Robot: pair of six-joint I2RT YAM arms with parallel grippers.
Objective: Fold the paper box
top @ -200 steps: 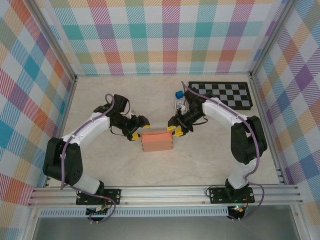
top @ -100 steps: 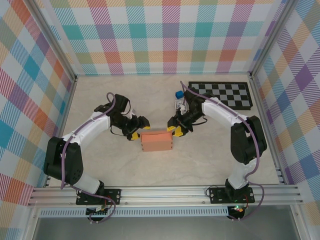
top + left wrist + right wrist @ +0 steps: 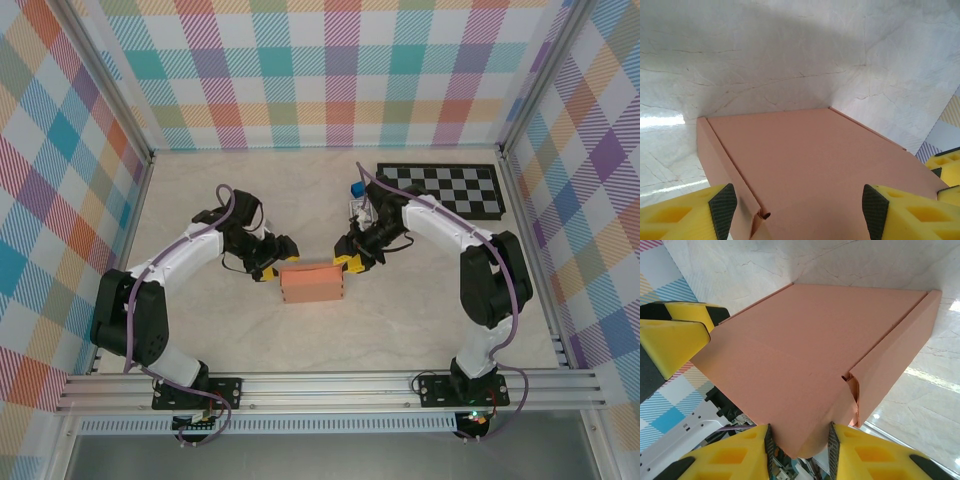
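Note:
The paper box (image 3: 312, 283), a closed salmon-orange carton, lies flat mid-table. My left gripper (image 3: 270, 262) hovers at its far left corner, open. In the left wrist view its fingertips (image 3: 724, 204) stand wide apart over the box top (image 3: 805, 160), with the left pad beside the side wall. My right gripper (image 3: 350, 259) is at the far right corner. In the right wrist view the right gripper (image 3: 800, 452) is shut on that corner of the box (image 3: 805, 355), a pad on each side. A tucked side flap (image 3: 854, 390) gapes slightly.
A black-and-white checkered mat (image 3: 445, 190) lies at the back right. A small blue cube (image 3: 357, 188) and a blue-white card pack (image 3: 357, 208) sit just behind the right gripper. Plaid walls enclose three sides, and a metal rail (image 3: 330, 385) runs along the front.
The right jaws have narrowed a little on the box corner. Both grippers have edged slightly; the box has barely moved.

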